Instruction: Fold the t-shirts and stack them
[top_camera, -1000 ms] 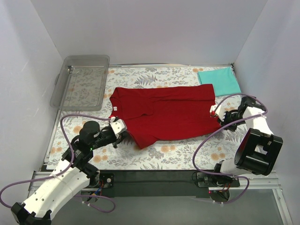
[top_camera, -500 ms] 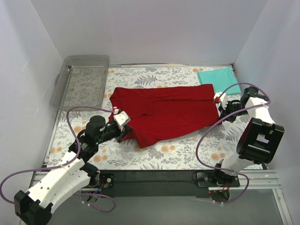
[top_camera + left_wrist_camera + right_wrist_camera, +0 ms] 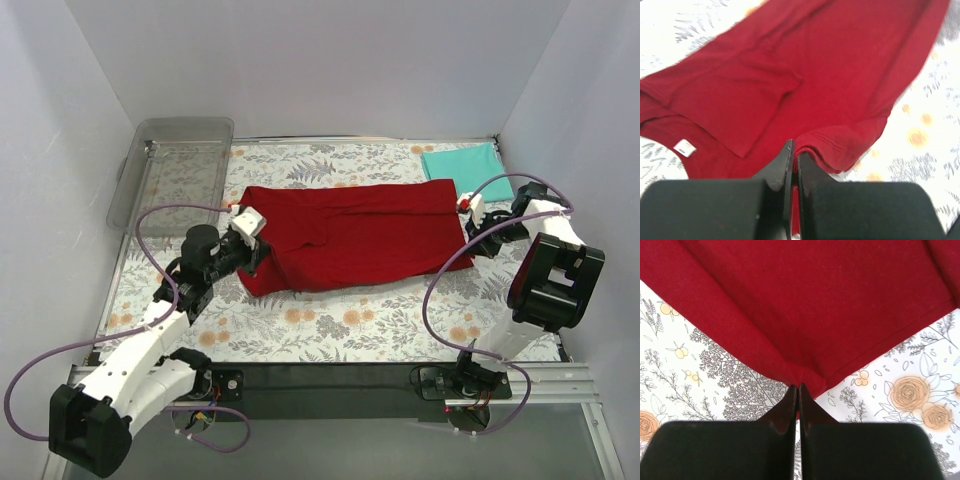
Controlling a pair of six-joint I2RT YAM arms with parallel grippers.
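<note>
In the middle of the floral tabletop [image 3: 350, 325], the red shirt [image 3: 350, 235] is lying spread sideways. The left gripper [image 3: 794, 150] is pinching a bunched fold of its near edge at the collar end between tight jaws, and the right gripper [image 3: 798, 390] is likewise nipping its near hem corner. The teal shirt [image 3: 467, 172] is lying folded at the far right corner.

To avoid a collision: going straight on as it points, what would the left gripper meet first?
The plain dark red cloth t-shirt: the left gripper, jaws shut on its edge, points across it. Depth beyond is unclear.
</note>
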